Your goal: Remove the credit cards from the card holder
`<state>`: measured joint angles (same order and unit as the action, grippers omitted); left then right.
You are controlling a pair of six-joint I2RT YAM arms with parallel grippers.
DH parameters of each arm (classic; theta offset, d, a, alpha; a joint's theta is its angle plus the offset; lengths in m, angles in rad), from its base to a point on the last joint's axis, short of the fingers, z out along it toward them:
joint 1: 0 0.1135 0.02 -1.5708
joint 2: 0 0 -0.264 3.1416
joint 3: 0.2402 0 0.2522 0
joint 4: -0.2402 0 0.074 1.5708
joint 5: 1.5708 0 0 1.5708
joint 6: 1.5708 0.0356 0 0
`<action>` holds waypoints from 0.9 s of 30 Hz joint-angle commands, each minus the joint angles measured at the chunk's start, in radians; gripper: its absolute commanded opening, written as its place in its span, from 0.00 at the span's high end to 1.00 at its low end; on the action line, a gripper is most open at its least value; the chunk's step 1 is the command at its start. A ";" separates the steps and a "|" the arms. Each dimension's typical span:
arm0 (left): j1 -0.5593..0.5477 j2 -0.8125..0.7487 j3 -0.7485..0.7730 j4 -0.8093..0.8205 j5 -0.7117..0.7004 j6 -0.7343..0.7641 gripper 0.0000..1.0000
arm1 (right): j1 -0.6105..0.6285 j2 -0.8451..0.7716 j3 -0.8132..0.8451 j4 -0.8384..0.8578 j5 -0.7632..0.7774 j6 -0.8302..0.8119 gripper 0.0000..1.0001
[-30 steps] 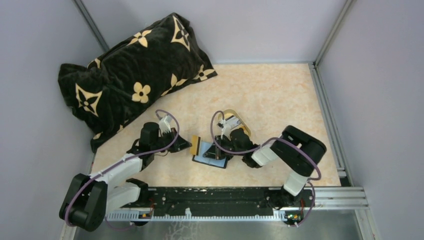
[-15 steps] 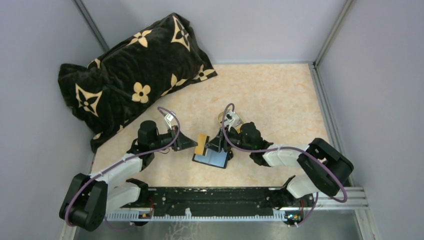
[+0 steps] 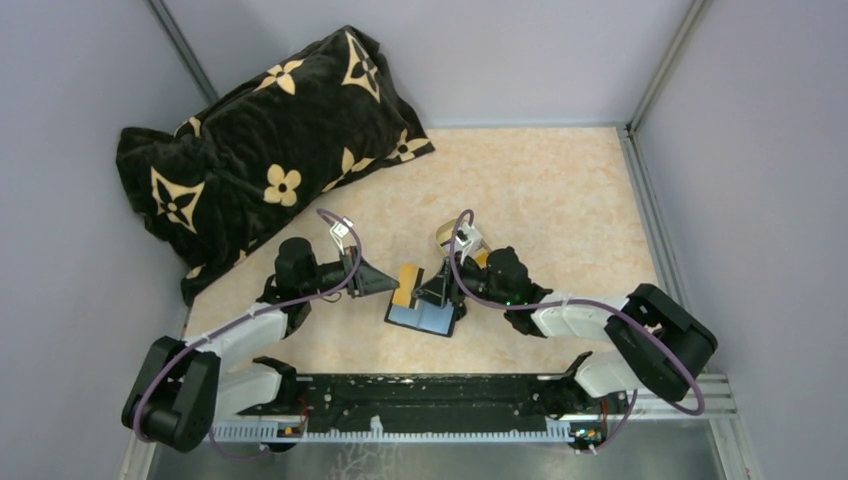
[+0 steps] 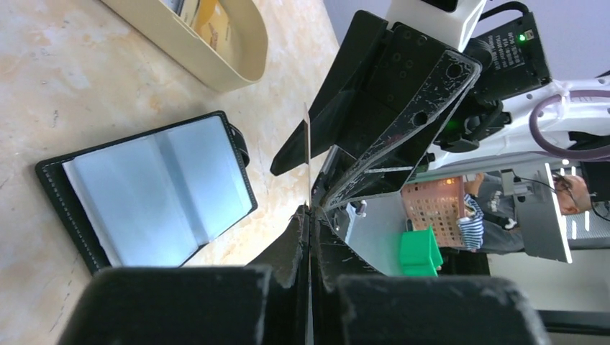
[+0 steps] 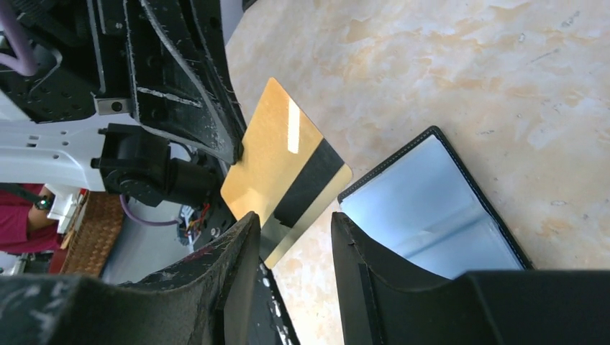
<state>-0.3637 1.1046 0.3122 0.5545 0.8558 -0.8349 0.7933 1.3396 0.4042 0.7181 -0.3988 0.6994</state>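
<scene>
One orange-yellow card (image 3: 405, 286), its long axis running 12 to 6 o'clock, hangs off the surface (image 3: 540, 200) near the open card holder (image 3: 424, 318), clenched at 9 o'clock by the left pincer (image 3: 388, 284), while the right pincer (image 3: 428, 293) straddles the other side, fingers released.

Your top camera looks steeply down from high above the card holder (image 3: 423, 317), far out, on the near side. Left wrist camera sits close and low, left of the card holder (image 4: 155, 190), facing right. Right wrist camera is close on the opposite side, facing left. All three share the card holder and the orange credit card (image 5: 280, 172).
</scene>
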 commanded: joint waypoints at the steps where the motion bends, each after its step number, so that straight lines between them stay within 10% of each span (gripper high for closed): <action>1: 0.007 0.043 -0.004 0.161 0.073 -0.066 1.00 | -0.003 0.034 0.023 0.135 -0.057 0.012 0.58; 8: 0.006 0.053 -0.007 0.114 0.036 -0.020 1.00 | -0.003 -0.012 0.013 0.108 -0.037 0.016 1.00; 18: 0.006 -0.015 0.000 -0.099 -0.210 0.088 0.75 | -0.080 -0.204 -0.016 -0.116 0.272 0.026 1.00; 27: 0.006 -0.044 -0.038 -0.111 -0.222 0.091 0.73 | -0.174 -0.170 0.014 -0.207 0.541 0.179 1.00</action>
<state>-0.3534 1.0893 0.3023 0.4614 0.6537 -0.7650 0.6537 1.1454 0.3798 0.5236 -0.0002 0.7948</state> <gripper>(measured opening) 0.266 0.008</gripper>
